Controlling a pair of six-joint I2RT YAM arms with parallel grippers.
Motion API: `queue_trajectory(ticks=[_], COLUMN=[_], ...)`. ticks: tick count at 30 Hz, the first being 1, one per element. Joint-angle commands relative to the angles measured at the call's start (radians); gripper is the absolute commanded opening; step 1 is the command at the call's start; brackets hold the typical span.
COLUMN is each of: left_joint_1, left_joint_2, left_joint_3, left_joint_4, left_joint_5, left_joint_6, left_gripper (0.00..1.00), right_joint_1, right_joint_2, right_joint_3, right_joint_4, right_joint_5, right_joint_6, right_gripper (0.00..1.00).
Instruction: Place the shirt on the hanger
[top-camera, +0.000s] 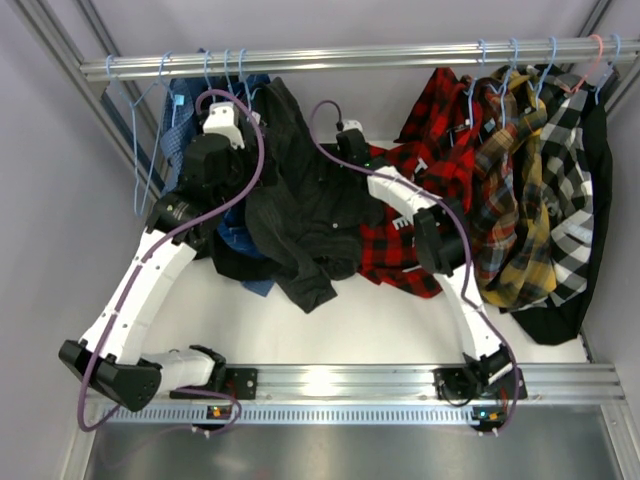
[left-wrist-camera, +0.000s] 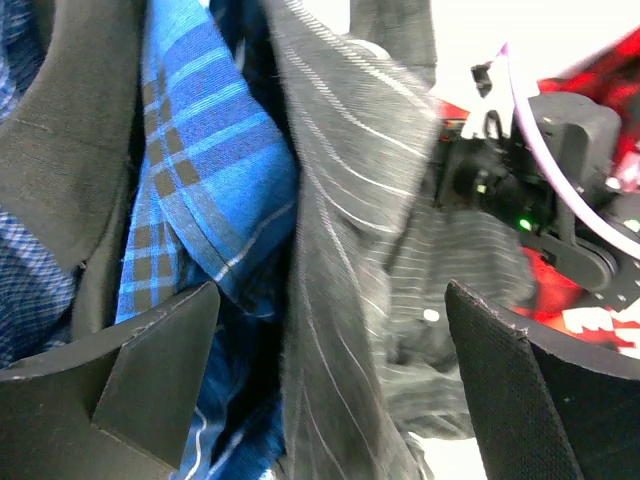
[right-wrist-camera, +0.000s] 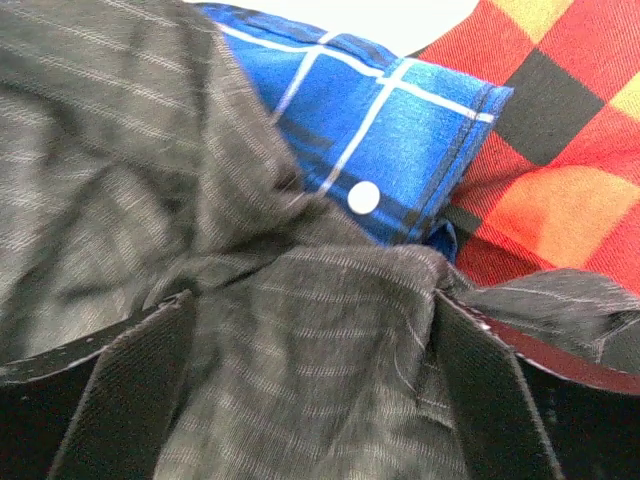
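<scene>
The dark pinstriped shirt hangs from just under the rail down to the table. Light-blue hanger hooks sit on the rail beside its top. The hanger's body is hidden by cloth, so I cannot tell if the shirt rests on it. My left gripper is up at the shirt's left side. In the left wrist view it is open wide, with a fold of the shirt hanging free between the fingers. My right gripper is at the shirt's right shoulder. Its jaws stand wide, with bunched shirt cloth filling the gap.
A blue checked shirt hangs behind my left arm and shows in both wrist views. A red-and-black plaid shirt hangs to the right, then several more shirts. An empty blue hanger hangs at far left.
</scene>
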Motion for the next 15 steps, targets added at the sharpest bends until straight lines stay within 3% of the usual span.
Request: queue_trajectory(ticks=[1, 7, 15], left_joint_1=[0.004, 0.006, 0.009], left_joint_2=[-0.066, -0.118, -0.208], left_joint_3=[0.021, 0.069, 0.164], left_joint_4=[0.012, -0.023, -0.106], left_joint_5=[0.124, 0.234, 0.159], left_joint_6=[0.015, 0.035, 0.031], left_gripper=[0.98, 0.98, 0.98], right_joint_1=[0.046, 0.096, 0.122], right_joint_2=[-0.226, -0.471, -0.836], right_joint_3=[-0.036, -0.151, -0.482], right_joint_4=[0.015, 0.017, 0.017], right_joint_5=[-0.041, 0.052, 0.013], right_joint_6=[-0.082, -0.155, -0.089], right_gripper=[1.0, 1.0, 0.99])
